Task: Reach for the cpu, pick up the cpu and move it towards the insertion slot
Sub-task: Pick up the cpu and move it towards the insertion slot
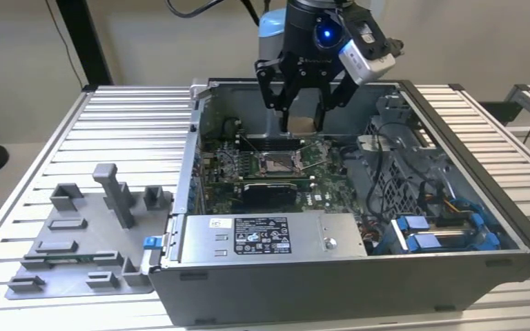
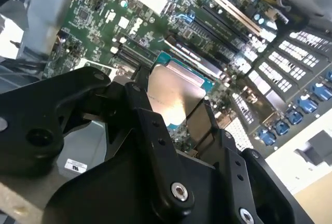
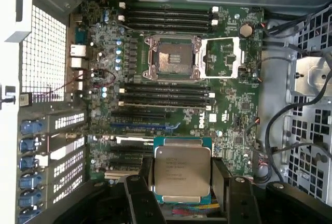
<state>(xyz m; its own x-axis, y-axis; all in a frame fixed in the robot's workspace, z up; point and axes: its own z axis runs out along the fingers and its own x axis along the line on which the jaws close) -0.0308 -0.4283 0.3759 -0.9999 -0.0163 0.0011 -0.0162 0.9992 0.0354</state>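
exterior view: gripper (image 1: 303,117) clamped on cpu (image 1: 301,124), above open computer case (image 1: 449,255); insertion slot (image 1: 275,163) on the board inside, lid raised.
second wrist view: fingers (image 2: 155,130) pinch cpu (image 2: 174,92) by its edges.
first wrist view: cpu (image 3: 181,170) held apart from empty insertion slot (image 3: 174,58).

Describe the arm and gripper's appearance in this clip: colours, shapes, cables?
The arm has a black wrist section with a pale blue cap and a glowing blue light; dark cables loop off above. A white-and-grey camera module sits beside it. The gripper is black, with angular linkage jaws and silver screws.
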